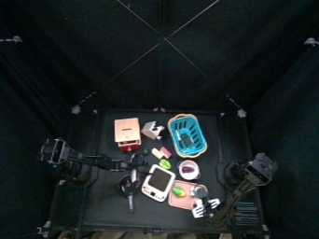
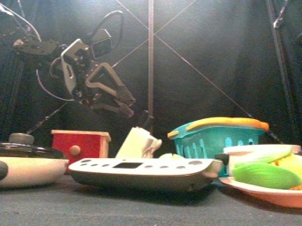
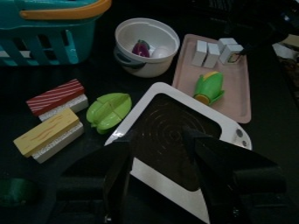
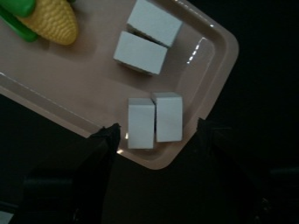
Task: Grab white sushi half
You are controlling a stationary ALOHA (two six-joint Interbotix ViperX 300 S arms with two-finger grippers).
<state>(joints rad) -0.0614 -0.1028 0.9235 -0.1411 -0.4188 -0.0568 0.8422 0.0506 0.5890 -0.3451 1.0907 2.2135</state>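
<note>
Right wrist view, open right hand over white sushi half, near pink tray edge

White gadget front centre on desk; red box behind-left of it, teal basket behind-right, left pincer above.

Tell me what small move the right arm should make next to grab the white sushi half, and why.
Probably lower straight down. In the right wrist view, the right gripper hangs open above the pink tray, its jaws either side of a pair of white sushi halves near the tray's edge, not touching them yet.
</note>
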